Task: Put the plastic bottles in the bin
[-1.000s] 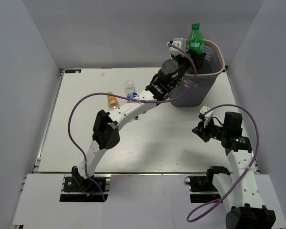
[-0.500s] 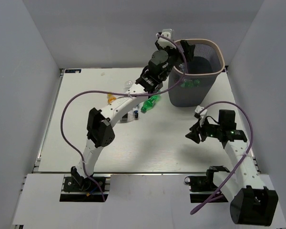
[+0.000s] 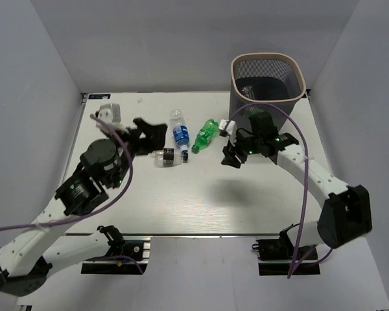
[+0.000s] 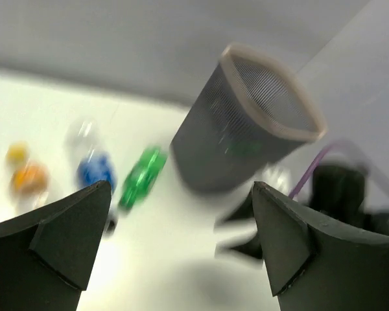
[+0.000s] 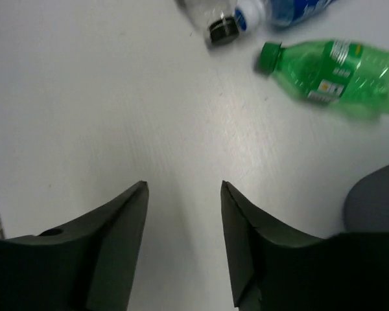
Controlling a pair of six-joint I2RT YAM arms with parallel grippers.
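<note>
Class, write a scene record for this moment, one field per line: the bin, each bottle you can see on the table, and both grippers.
bin: upright, far right of the table
green bottle: lying on the table left of the bin, outside it
blue-labelled bottle: lying left of the green one
black-capped bottle: lying just in front of the blue-labelled one
orange bottle: on the table, blurred
left gripper: open, empty
right gripper: open, empty, over bare table near the green bottle

White table (image 3: pixel 201 201), mesh bin (image 3: pixel 272 70) (far right corner), green bottle (image 3: pixel 205 135), blue-labelled bottle (image 3: pixel 179 133)
</note>
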